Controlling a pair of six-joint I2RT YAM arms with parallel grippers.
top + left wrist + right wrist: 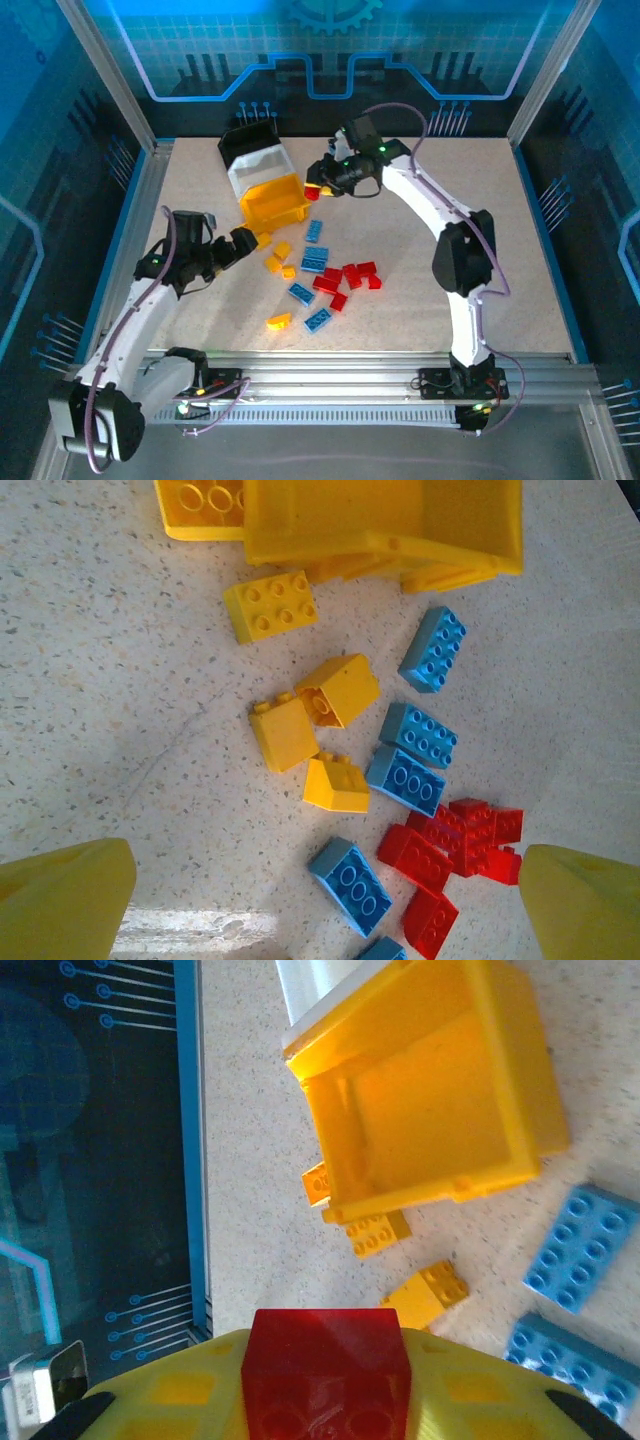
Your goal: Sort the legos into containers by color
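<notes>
My right gripper (318, 187) (328, 1385) is shut on a red lego (312, 194) (328, 1365), held above the table just right of the yellow container (275, 200) (440, 1090). That bin lies tipped toward the pile, with the white container (258, 166) and the black container (247, 140) lined up behind it. Loose yellow legos (276, 256) (335, 785), blue legos (314, 258) (350, 883) and red legos (352, 277) (455, 845) lie mid-table. My left gripper (255, 240) (320, 920) hangs open over the pile's left side with nothing between its fingers (60, 900).
Two yellow bricks sit by the yellow bin. A lone yellow brick (279, 321) and a blue one (318, 319) lie nearer the front. The blue back wall edge (190, 1140) runs close behind the bins.
</notes>
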